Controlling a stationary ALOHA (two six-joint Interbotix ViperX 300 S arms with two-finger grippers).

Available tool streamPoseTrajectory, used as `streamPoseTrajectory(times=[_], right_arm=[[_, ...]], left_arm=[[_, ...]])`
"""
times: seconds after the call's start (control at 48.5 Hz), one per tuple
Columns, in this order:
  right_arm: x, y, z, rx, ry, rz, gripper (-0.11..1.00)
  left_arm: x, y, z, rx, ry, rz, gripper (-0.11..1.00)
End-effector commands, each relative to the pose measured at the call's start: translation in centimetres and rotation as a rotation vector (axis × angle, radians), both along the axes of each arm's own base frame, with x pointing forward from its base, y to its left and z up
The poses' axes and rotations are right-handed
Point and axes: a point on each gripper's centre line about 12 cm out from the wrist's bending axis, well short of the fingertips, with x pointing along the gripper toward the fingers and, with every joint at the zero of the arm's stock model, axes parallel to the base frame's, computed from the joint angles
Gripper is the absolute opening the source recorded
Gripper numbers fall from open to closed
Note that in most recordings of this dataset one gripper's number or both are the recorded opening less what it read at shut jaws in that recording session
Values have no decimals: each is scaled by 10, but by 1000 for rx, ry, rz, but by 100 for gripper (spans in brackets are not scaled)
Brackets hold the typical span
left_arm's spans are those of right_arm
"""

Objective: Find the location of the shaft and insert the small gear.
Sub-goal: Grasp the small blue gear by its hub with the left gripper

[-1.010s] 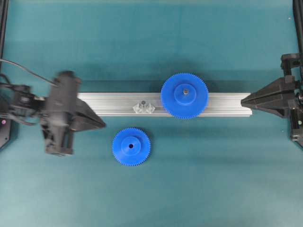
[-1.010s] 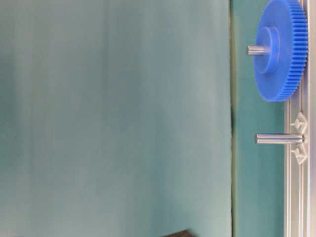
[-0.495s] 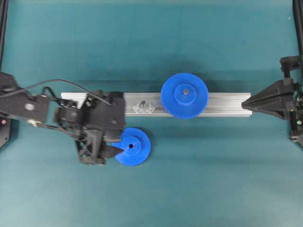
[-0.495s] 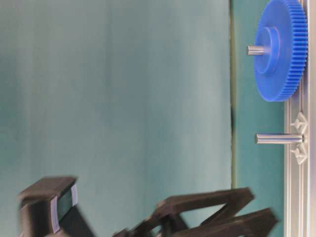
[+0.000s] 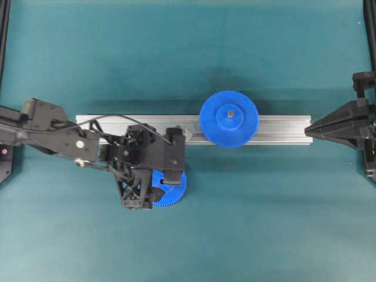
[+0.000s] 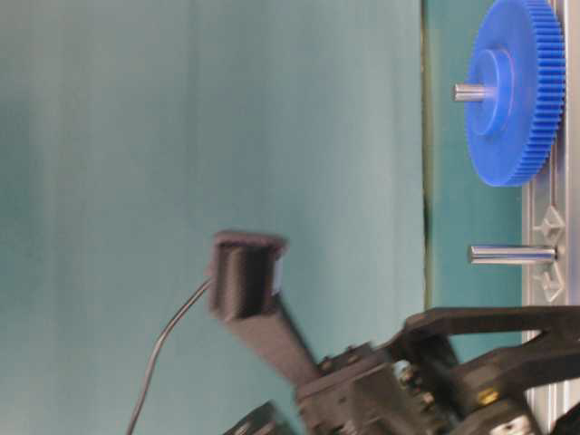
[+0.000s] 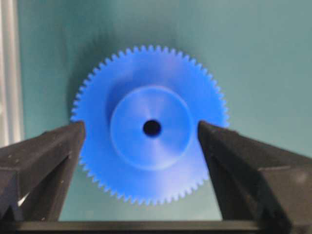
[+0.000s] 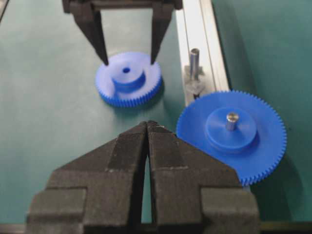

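Left wrist view: small gear lies between the wide-open left pincer.

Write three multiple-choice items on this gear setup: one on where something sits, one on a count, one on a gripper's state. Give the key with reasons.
1. Where is the small gear?
A. on the table beside the rail
B. on the bare pin
C. stacked on the large gear

2. How many blue gears are there?
A. one
B. two
C. three

3. How does the left gripper stand?
A. shut on the gear's hub
B. shut, away from the gear
C. open, its fingers either side of the hub

Key: A, it lies flat on the table, off the rail and pin; B, small gear plus large gear; C, gaps show on both sides.
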Motion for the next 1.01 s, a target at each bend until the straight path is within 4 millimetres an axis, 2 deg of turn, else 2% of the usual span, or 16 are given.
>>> streamPoseTrajectory(times=[0.0,0.392,0.989], right_arm=[[1,0,3,9,-9,-3,6],[0,0,0,10,-7,-5,6],[-1,0,-2,12,-4,-4,6]], left_arm=[[7,-3,7,1,-9,-7,93],[8,-5,-7,5,64,-3,94],[7,-8,-14,-39,102,49,92]])
